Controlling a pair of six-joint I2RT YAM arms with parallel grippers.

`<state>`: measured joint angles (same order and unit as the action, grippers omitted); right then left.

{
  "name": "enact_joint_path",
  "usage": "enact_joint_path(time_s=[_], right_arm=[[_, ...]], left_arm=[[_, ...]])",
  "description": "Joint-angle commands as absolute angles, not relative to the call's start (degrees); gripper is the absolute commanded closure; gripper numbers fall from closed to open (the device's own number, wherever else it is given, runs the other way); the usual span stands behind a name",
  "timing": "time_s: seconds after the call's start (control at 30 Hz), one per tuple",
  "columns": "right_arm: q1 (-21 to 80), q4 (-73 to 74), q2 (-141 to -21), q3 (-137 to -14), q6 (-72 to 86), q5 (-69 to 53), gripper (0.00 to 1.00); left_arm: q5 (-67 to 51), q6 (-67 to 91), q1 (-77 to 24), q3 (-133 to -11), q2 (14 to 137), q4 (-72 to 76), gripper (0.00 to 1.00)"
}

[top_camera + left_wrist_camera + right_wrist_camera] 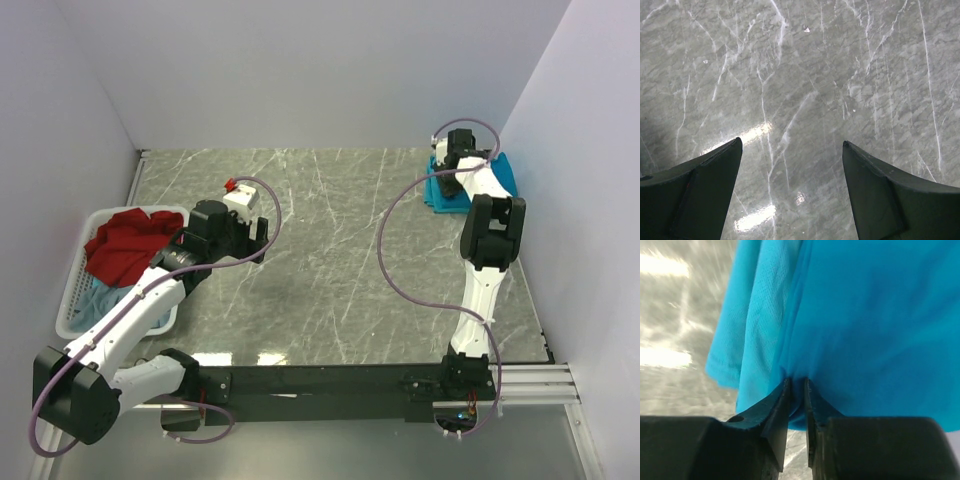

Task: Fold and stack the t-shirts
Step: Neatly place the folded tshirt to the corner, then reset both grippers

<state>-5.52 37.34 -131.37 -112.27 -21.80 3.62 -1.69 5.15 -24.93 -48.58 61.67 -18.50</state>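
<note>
A folded teal-blue t-shirt (450,193) lies at the table's far right corner, partly hidden by the right arm. My right gripper (796,382) is shut on an edge of this teal t-shirt (865,315), with cloth pinched between the jaws; in the top view the right gripper (447,150) sits over the shirt. A red t-shirt (125,245) and a pale grey-blue one (92,297) lie in the white basket (72,312) at the left. My left gripper (792,150) is open and empty over bare marble, right of the basket (240,228).
White walls close in the table on the left, back and right. The grey marble tabletop (340,260) lies between the arms. A black rail (330,385) with both arm bases runs along the near edge.
</note>
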Motion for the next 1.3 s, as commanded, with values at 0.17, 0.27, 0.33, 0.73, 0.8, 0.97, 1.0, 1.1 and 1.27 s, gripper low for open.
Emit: enact_joint_path(time_s=[0.17,0.27,0.33,0.73,0.8,0.97,1.0,1.1,1.27], right_arm=[[-4.5,33.8,-127.1,-106.5,-22.1,6.2,0.78],[-4.5,35.1,-125.2,-109.1,-21.4,4.8,0.72],[-4.4,37.2,-124.1,-112.1,-21.2,3.3,0.69],[1.9,22.2,-94.5,-88.2,-18.4,-2.2,0.54],[1.9,18.2,-87.8,-81.9,-17.7,-2.4,0.44],[0.9,11.9,-75.8,-70.8,-8.5,-4.3,0.01],[0.3,12.6,-74.5,-69.0,-7.6,-8.6,0.02],[0.4,8.2,-68.7,-62.2,0.7,-5.6,0.02],[0.3,5.0,-59.8,-57.0,5.3,-1.1,0.02]], left_arm=[[-3.3,4.4,-24.6,-49.7,61.6,-17.9,0.13],[-3.1,4.4,-24.6,-49.8,61.6,-18.0,0.13],[-2.8,4.4,-24.6,-49.7,61.4,-17.8,0.13],[-8.6,10.2,-17.5,-48.3,58.2,-11.3,0.04],[-8.6,12.8,-13.6,-47.8,56.3,-9.7,0.00],[-3.3,20.1,-7.0,-48.0,52.5,-9.8,0.01],[-0.7,20.3,-5.4,-48.0,52.0,-10.5,0.01],[2.5,19.1,-4.5,-45.9,49.4,-11.3,0.01],[5.5,17.1,-4.5,-42.3,45.2,-10.8,0.00]])
